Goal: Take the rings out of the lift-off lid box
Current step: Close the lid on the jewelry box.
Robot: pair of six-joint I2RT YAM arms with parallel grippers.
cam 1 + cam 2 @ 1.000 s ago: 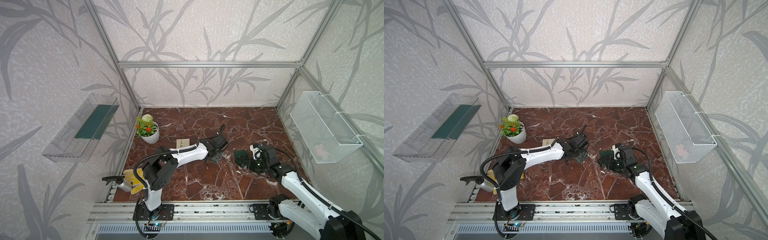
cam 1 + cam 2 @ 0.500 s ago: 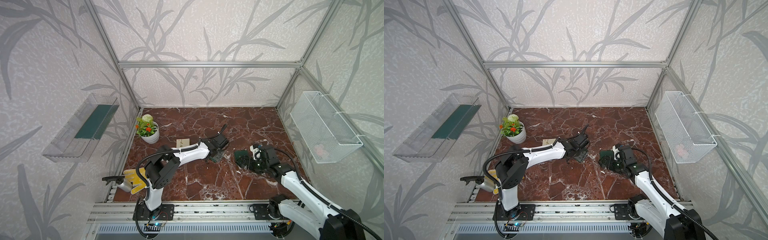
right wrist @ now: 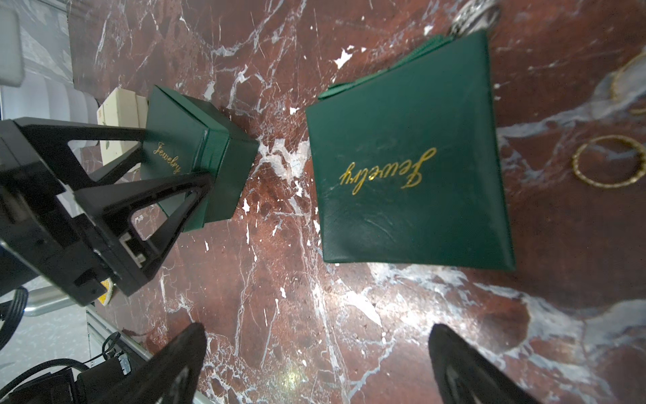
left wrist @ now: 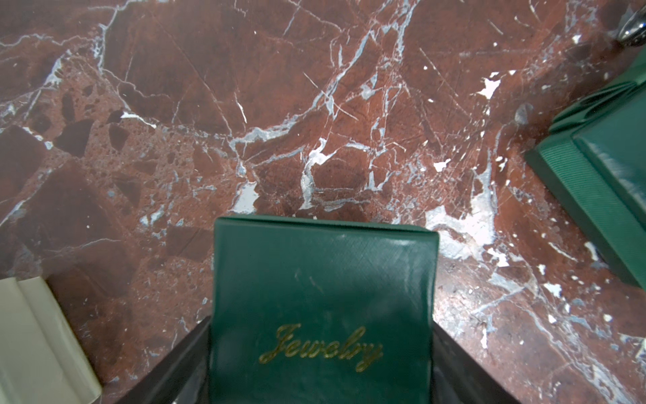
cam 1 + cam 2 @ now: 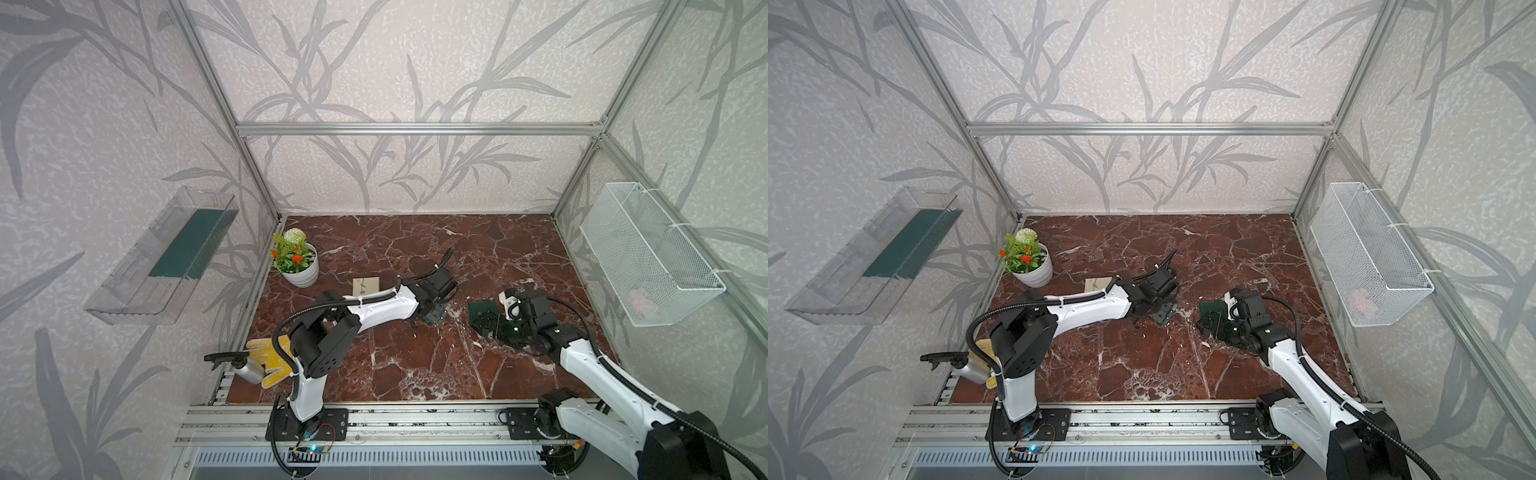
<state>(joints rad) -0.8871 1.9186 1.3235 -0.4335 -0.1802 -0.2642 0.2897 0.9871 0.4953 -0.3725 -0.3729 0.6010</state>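
Reaching low across the marble table, my left arm lay stretched almost flat from its base toward the middle, with the wrist bent down over a small green box lettered "Jewelry". The left gripper straddled that box, one finger along each side of its lid. I could not tell whether the fingers pressed on it or merely stood beside it.

My right arm came in from its own side with the forearm low. The right gripper hung just above the table, its fingers spread wide with nothing between them. It pointed at a second green box, which lay near the first but apart from it. Each box showed me its closed, lettered top and some of its sides, so the insides were hidden.

The rings lay out on the bare marble beside the second box, on the side away from the first. A gold ring lay flat and whole, and a second gold ring was cut off by the edge of the right wrist view. A silvery thing at that box's far corner was cropped too, and I could not say what it was. In both top views the rings were too small to make out.
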